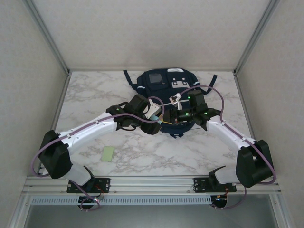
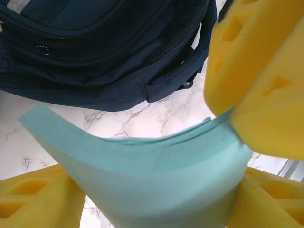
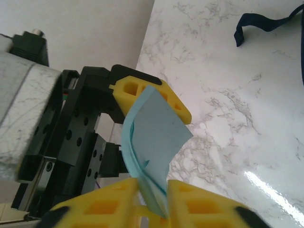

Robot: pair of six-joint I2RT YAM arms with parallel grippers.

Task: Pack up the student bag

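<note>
Where bench [image 1: 204, 152] ran bare along near edge, small green pad [image 1: 108, 154] lay flat toward left. Mid-bench, both grippers met on one pale teal pad [image 3: 154, 137]. Left gripper [image 2: 154, 202] clamped it across width, pad bowed between yellow fingers. Right gripper [image 3: 153, 202] pinched its edge, fingers nearly together. Just beyond, student bag [image 1: 164, 80] lay flat at far edge, centre, straps trailing on marble.

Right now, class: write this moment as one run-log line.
left tool: gripping blue pad | right tool: pinching pad's edge | bag: on table
</note>
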